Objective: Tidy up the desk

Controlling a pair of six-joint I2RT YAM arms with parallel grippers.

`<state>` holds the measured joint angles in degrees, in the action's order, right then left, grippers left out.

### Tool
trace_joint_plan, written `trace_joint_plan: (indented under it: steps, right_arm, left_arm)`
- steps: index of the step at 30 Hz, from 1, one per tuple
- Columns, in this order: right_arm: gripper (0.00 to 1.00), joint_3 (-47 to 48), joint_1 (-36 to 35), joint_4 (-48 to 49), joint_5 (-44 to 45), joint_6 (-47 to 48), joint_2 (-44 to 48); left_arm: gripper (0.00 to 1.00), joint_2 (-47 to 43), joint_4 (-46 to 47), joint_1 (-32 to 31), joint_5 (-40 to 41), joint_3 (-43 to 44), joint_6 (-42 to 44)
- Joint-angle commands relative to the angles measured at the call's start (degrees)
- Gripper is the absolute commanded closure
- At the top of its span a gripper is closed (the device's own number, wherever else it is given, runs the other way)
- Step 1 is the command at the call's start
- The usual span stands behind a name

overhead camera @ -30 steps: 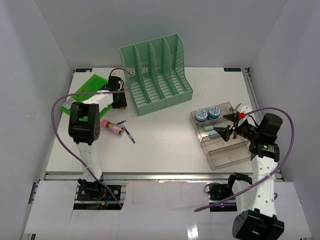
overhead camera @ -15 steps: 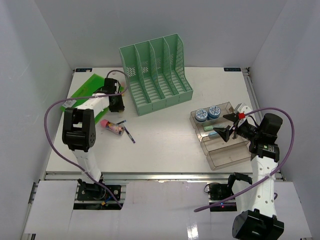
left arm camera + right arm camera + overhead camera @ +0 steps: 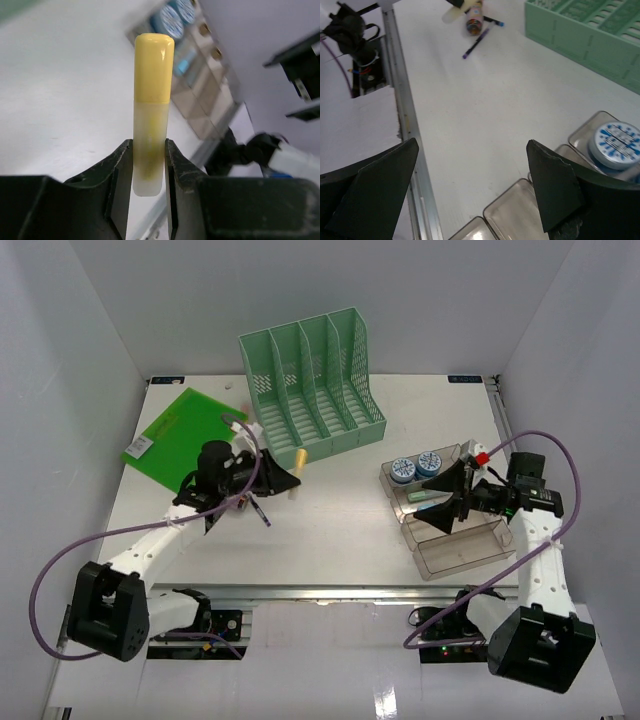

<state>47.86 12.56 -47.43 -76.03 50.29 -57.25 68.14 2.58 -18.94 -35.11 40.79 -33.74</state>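
Observation:
The white desk [image 3: 330, 540] holds scattered items. My left gripper [image 3: 285, 480] is shut on a yellow-capped marker [image 3: 298, 468], held above the desk left of centre. In the left wrist view the marker [image 3: 152, 90] stands up between the jaws of the left gripper [image 3: 149, 150]. My right gripper [image 3: 442, 500] is open and empty over the left part of a clear stepped tray [image 3: 465, 545]. In the right wrist view the right gripper [image 3: 472, 145] hangs over bare desk [image 3: 470, 100] and the tray's edge [image 3: 515, 210].
A green slotted file rack [image 3: 315, 380] stands at the back centre. A green pad [image 3: 180, 435] lies at the back left. Two blue round tins [image 3: 403, 469] sit in the tray's far end. A purple pen [image 3: 263, 513] lies under the left arm. A metal rail [image 3: 330, 592] runs along the front.

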Motion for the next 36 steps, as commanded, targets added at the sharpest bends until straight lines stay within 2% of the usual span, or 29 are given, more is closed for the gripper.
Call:
trace_joint_plan:
  steps: [1,4,7,9,11,18,25,29,36]
  right_arm:
    - [0.04,4.0,-9.8,-1.9,-2.6,-7.0,-2.7]
    - [0.02,-0.4,-12.3,19.4,1.5,-30.4,0.1]
    - [0.02,-5.2,-16.8,38.0,13.6,-53.6,6.2]
    - [0.02,-5.9,-18.4,40.7,24.9,-62.0,8.1]
    - [0.02,-5.8,-19.2,41.3,29.7,-66.5,8.9]
    - [0.03,-5.6,-19.4,42.7,37.6,-74.0,8.5]
    - [0.07,-5.4,-19.3,42.0,46.6,-75.0,8.4]
    - [0.18,-4.9,-19.2,42.6,47.5,-75.7,7.9]
    - [0.46,-3.1,-19.2,44.6,44.1,-77.4,3.5]
  left_arm:
    - [0.94,2.5,22.2,-13.4,-0.3,-2.4,-8.9]
    - [0.94,7.4,27.4,-19.4,6.0,-0.3,-9.6]
    - [0.93,13.3,30.7,-24.1,11.6,4.1,-10.3]
    - [0.93,17.7,30.9,-27.5,15.4,7.1,-9.6]
    - [0.93,20.1,29.7,-30.1,17.4,11.2,-8.6]
    - [0.93,27.8,28.9,-33.8,20.8,19.6,-7.8]
    - [0.93,27.9,29.8,-35.1,22.6,19.9,-7.8]
    - [0.93,27.8,30.5,-35.5,22.9,19.6,-8.1]
    - [0.93,28.3,30.6,-36.2,22.8,20.5,-8.0]
